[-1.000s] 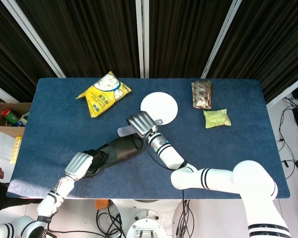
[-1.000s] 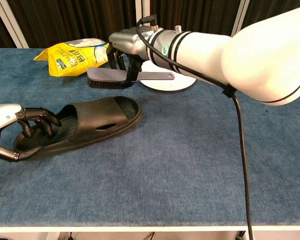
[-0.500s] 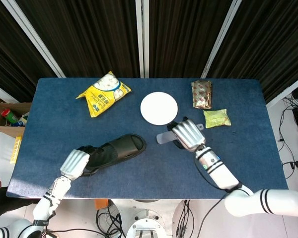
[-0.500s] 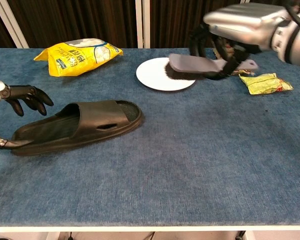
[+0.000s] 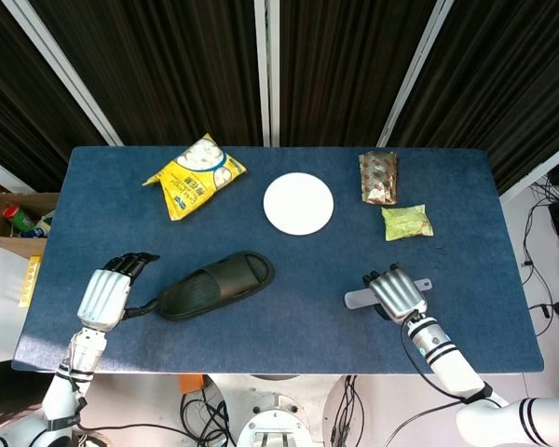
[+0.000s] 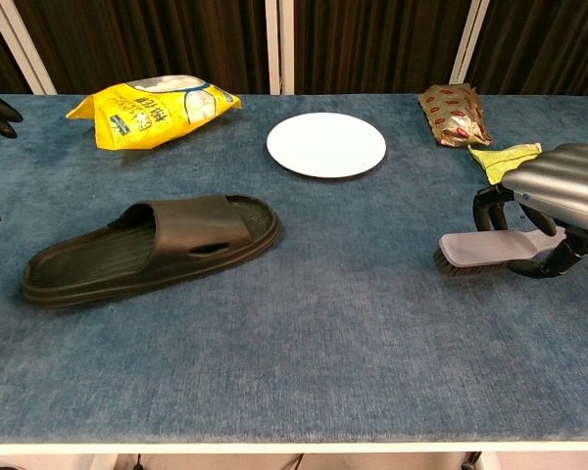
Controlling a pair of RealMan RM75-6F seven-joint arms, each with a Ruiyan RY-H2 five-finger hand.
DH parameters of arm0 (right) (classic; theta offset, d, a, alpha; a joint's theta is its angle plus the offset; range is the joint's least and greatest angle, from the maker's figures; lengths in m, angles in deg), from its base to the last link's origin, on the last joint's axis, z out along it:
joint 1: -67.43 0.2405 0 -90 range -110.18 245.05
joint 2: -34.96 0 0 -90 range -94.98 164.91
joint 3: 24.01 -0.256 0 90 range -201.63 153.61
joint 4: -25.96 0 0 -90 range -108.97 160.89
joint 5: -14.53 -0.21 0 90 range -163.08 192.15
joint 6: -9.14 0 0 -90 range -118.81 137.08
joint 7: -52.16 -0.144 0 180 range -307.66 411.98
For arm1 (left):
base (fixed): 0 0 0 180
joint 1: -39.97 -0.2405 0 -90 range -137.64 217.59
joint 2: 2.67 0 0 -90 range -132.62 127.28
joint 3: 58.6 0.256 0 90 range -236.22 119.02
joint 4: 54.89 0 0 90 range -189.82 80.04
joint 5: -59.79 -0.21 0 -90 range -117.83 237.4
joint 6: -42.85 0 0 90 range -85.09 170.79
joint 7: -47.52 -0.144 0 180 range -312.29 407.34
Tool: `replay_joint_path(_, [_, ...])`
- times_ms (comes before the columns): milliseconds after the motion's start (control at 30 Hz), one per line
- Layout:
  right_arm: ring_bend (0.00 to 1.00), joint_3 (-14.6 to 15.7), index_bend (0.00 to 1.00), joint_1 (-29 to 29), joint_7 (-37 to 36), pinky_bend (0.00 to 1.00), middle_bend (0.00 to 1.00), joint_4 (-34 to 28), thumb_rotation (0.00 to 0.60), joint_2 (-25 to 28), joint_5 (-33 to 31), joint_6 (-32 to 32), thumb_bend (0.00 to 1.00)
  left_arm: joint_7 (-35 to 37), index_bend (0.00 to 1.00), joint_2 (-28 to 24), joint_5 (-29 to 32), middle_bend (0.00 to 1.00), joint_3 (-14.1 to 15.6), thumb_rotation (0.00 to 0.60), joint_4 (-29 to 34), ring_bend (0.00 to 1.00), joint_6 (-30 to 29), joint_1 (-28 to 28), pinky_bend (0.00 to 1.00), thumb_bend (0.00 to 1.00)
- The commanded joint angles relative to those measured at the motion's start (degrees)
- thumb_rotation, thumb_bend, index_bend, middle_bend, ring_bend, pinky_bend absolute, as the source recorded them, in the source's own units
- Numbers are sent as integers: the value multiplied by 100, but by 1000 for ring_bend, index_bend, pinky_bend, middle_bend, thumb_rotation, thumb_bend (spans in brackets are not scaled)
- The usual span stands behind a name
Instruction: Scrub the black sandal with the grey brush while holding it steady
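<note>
The black sandal (image 5: 216,284) lies sole-down on the blue counter (image 5: 298,317), toe toward the white plate (image 5: 299,203), untouched by either arm. The left robot hand (image 5: 107,293) sits just beside its heel, fingers apart and holding nothing, so nothing steadies the sandal. Well apart to the right, the right robot hand (image 6: 559,201) clamps the grey brush (image 6: 482,249) by its handle, bristles down at the counter, seemingly set aside or about to be. Beyond lie a yellow snack bag (image 5: 195,175), a brown packet (image 5: 378,176) and a green packet (image 5: 407,222); their print is illegible.
</note>
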Motion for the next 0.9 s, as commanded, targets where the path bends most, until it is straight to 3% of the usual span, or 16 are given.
replay_joint_path(33, [611,-112,942,-43,291,438,713,39,600,-82,-189,-53,519,82,234,14,25,273,-1,578,-70,261,11,-28,360,145])
replay_joint_path(300, [608,-324,912,-7,987,400,710,116,600,-288,-595,-112,491,187,234,26,31,273,21,579,-137,261,147,-10,361,143])
replay_joint_path(467, [586,-413,837,19,1220,380,685,100,600,-365,-781,-184,474,287,233,29,23,273,32,581,-170,261,211,3,361,141])
replay_joint_path(733, [337,-480,511,38,1296,242,460,5,600,-306,-896,-314,384,356,234,5,45,274,44,580,-173,261,310,14,361,131])
replay_joint_path(900, [249,-503,393,29,1267,190,374,-42,600,-271,-877,-344,359,367,235,7,34,274,50,580,-170,260,339,20,361,129])
